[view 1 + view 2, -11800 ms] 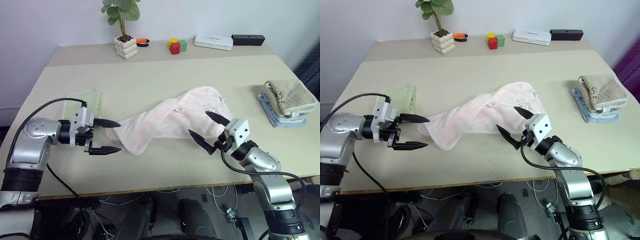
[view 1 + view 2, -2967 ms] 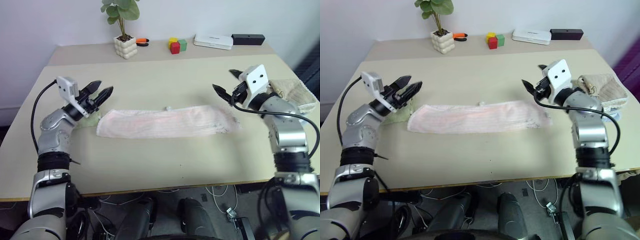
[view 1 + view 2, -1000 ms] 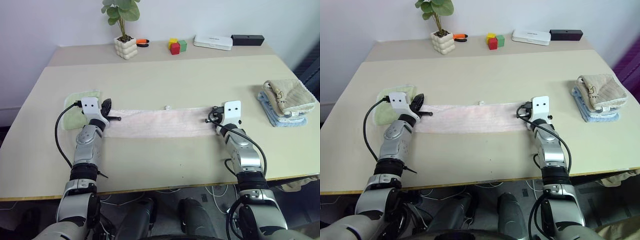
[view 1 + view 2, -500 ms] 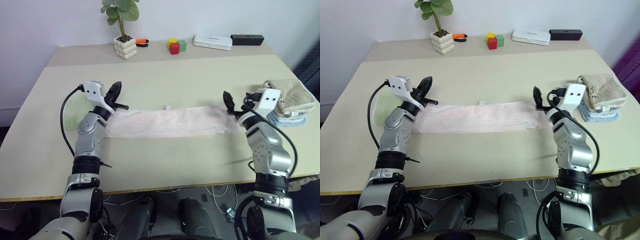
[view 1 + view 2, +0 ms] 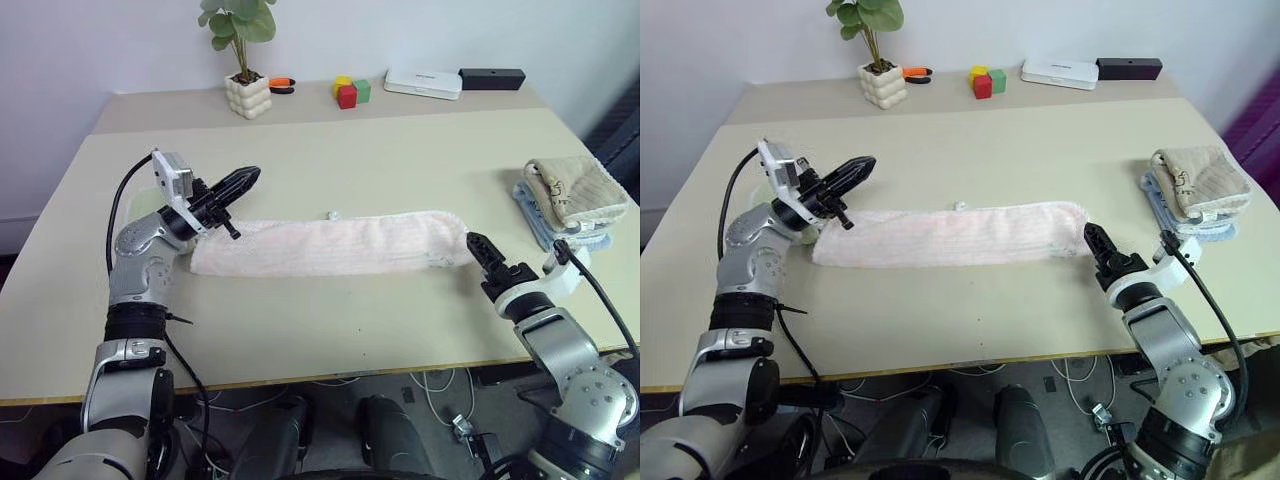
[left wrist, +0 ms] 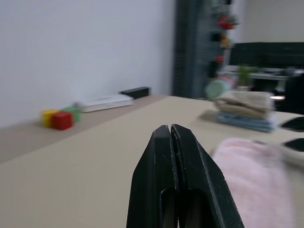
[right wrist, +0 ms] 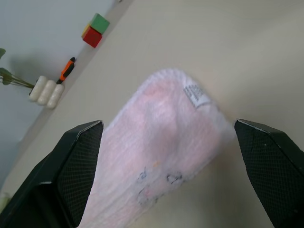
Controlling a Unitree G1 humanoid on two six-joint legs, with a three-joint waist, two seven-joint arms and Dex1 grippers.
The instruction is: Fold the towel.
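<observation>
Pink towel (image 7: 161, 156) bears a white label (image 7: 196, 95); its writing unreadable.

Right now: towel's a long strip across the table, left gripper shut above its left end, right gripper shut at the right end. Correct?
One error: the right gripper is open, its fingers spread wide before the towel in the right wrist view. The left gripper is shut; the towel lies as a long strip.

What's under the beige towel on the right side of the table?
The beige towel with a printed mark lies on a folded pale blue cloth, whose edges stick out at its front and left. The rest of the blue cloth is covered, so anything further beneath cannot be seen.
</observation>
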